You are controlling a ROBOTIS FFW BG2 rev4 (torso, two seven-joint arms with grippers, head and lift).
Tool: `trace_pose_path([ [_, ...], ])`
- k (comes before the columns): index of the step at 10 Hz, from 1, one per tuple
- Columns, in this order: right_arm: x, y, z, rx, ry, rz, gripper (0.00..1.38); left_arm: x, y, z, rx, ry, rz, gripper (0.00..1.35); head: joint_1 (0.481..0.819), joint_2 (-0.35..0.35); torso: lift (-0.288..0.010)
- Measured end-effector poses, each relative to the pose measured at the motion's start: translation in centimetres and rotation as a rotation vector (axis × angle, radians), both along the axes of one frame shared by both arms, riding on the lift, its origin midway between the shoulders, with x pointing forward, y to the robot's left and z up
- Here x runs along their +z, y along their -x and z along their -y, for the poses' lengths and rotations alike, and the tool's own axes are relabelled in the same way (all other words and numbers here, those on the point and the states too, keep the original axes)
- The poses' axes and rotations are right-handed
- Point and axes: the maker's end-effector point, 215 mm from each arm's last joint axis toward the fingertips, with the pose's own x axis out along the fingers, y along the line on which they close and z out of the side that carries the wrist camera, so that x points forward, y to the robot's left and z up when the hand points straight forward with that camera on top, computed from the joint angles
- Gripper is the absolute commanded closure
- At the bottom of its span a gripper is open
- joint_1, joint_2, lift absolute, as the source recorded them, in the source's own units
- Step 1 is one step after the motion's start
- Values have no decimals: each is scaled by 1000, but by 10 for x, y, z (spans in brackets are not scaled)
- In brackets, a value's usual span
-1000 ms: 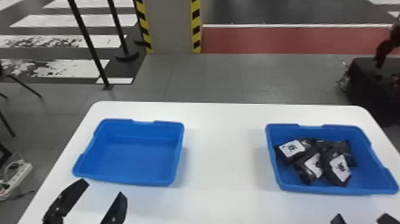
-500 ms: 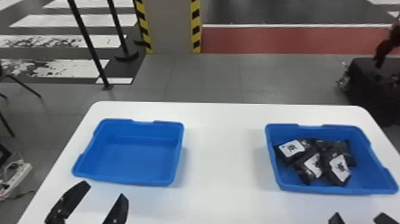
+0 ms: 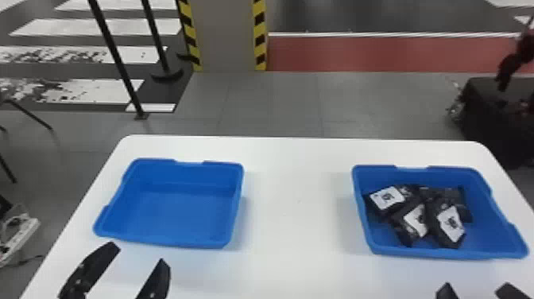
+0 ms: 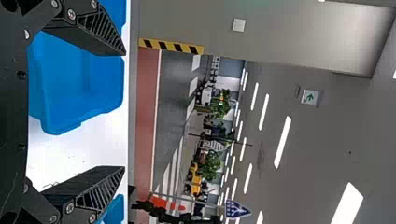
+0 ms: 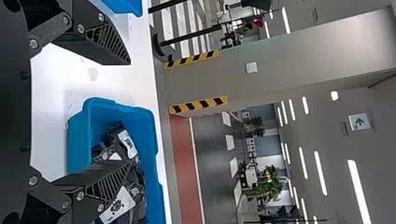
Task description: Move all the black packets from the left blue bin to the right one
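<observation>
The floor [image 3: 274, 103] spreads across the upper half of the head view, and the white table [image 3: 294, 222] fills much of the lower half. A column [image 3: 222, 35] with yellow-and-black edges stands at upper centre; both wrist views look past the table to ceiling lights [image 4: 282, 142], and plants [image 5: 268, 186] farther off.

In the head view the left bin [image 3: 175, 206] sits left of centre and the right bin [image 3: 490, 222] at lower right, well apart on the table.

The left gripper [image 3: 138, 254] is at lower left, near the left bin's front rim, jaws wide. The right gripper [image 3: 476, 284] is at the bottom edge toward the right, in front of the right bin, its jaws wide too.

The black packets [image 3: 451, 226] lie heaped together in the right bin, toward its left side, some overlapping, white labels facing up on several. The right wrist view shows them more closely, partly hidden behind one finger of the right gripper [image 5: 130, 113]. The left wrist view shows the left bin beyond the left gripper [image 4: 124, 111], with nothing between the fingers' pads.

A white power strip [image 3: 18, 242] lies at the head view's lower left edge. The wrist views add a small green-and-white sign [image 4: 310, 97].
</observation>
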Motion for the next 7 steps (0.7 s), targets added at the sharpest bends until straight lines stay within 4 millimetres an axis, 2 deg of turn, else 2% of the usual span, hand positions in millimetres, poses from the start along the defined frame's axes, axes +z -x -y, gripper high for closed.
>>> trace_pose_path([
  [7, -1, -1, 0, -2, -6, 0, 294, -3, -1, 3, -4, 9, -12, 170, 695, 55, -110],
])
